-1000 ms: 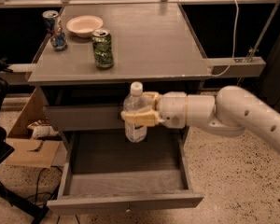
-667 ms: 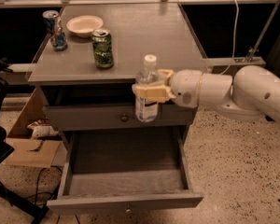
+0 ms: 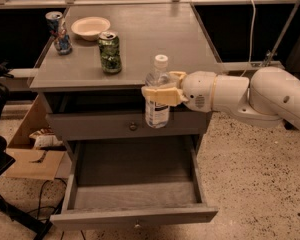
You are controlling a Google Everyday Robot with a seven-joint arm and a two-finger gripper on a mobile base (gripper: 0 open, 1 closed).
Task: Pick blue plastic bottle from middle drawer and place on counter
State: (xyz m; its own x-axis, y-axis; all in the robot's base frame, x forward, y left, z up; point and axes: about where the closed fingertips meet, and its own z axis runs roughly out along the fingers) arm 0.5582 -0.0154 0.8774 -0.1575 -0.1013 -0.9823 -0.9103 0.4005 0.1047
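Note:
My gripper [image 3: 160, 91] comes in from the right on a white arm and is shut on the blue plastic bottle [image 3: 157, 111], a clear bottle with a white cap. I hold it upright in the air at the counter's front edge, its cap above the counter [image 3: 140, 39] level. The middle drawer [image 3: 135, 189] is pulled out below and looks empty inside.
A green drink can [image 3: 110, 52], a blue-and-silver can [image 3: 58, 32] and a white bowl [image 3: 90, 27] stand on the counter's left part. A closed drawer with a round knob [image 3: 133, 126] sits above the open one. A cardboard box [image 3: 32, 149] lies on the floor to the left.
The gripper has lifted the bottle up and to the right, from in front of the upper drawer to the level of the counter's front edge.

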